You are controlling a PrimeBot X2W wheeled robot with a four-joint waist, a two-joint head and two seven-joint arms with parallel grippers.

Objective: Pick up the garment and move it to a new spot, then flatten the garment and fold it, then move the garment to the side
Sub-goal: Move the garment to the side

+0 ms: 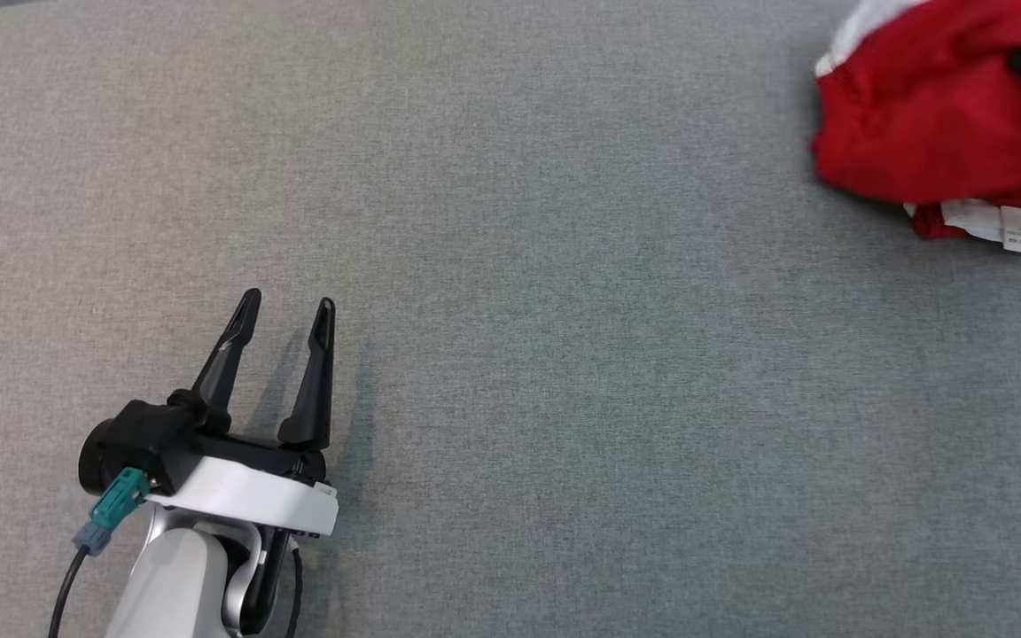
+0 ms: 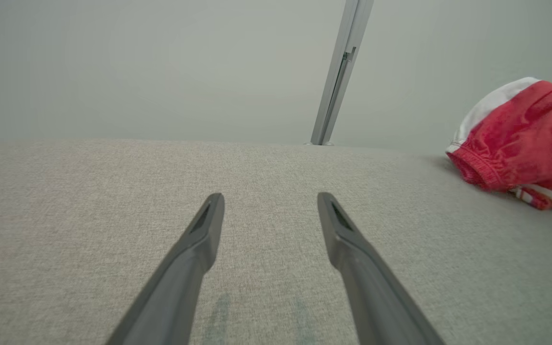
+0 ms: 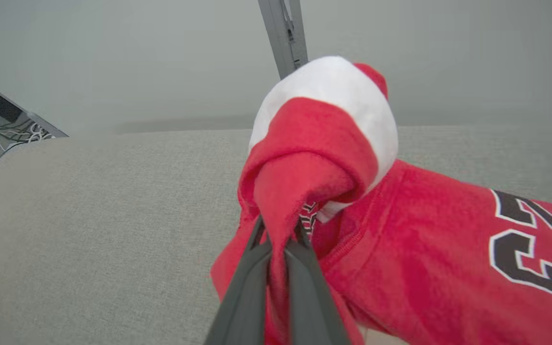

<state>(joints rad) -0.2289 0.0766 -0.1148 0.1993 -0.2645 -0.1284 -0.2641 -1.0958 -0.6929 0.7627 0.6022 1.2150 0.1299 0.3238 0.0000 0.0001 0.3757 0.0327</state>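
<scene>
While the left gripper (image 1: 289, 306) is seen spread wide and empty at seven o'clock, the red garment (image 1: 936, 115) is found bunched at two o'clock on the grey table (image 1: 510, 266), clamped by the right gripper (image 3: 278, 225).

— What does the left gripper (image 1: 289, 301) look like?
— Two long black fingers (image 1: 311, 381) tapering to narrow tips, set in a black housing (image 1: 151, 439).
— And behind that?
— A white collar (image 1: 245, 496), then a pale grey forearm (image 1: 169, 580). A teal connector (image 1: 116, 503) plugs in at the side, with a black cable (image 1: 63, 594) attached.
— The right gripper (image 3: 278, 230)?
— Same slim fingers (image 3: 242, 306), matte dark grey.
</scene>
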